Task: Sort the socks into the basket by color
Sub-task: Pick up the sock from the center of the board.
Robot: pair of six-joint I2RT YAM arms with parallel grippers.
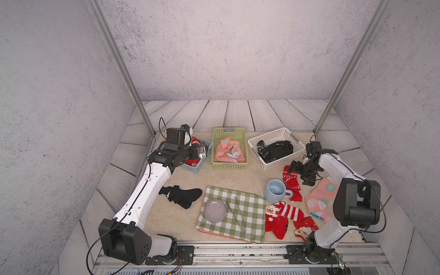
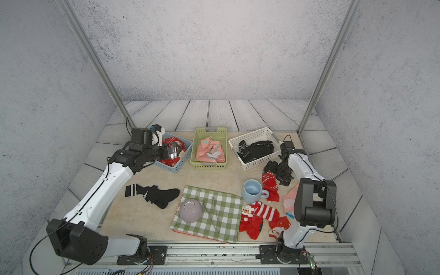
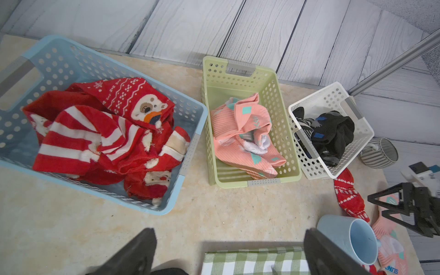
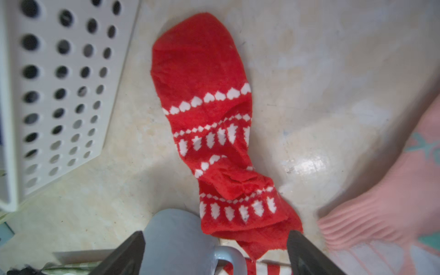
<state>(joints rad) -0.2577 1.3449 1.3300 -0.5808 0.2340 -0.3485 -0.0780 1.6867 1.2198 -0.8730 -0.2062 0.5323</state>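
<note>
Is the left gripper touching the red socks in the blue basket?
Apart. The left wrist view shows the left gripper with open jaws clear of the red socks, with the blue basket rim and bare table between them.

Open tabletop (image 1: pixel 228 177) between baskets (image 1: pixel 229 164) and checked cloth (image 1: pixel 247 214); mug (image 1: pixel 270 198) against red sock (image 1: pixel 292 182)

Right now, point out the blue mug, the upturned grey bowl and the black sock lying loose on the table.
blue mug (image 1: pixel 276 190): in a top view, on the inside of the cup.
grey bowl (image 1: pixel 215 212): in a top view, on its upturned outer wall.
black sock (image 1: pixel 187 195): in a top view, on the foot part.
</note>
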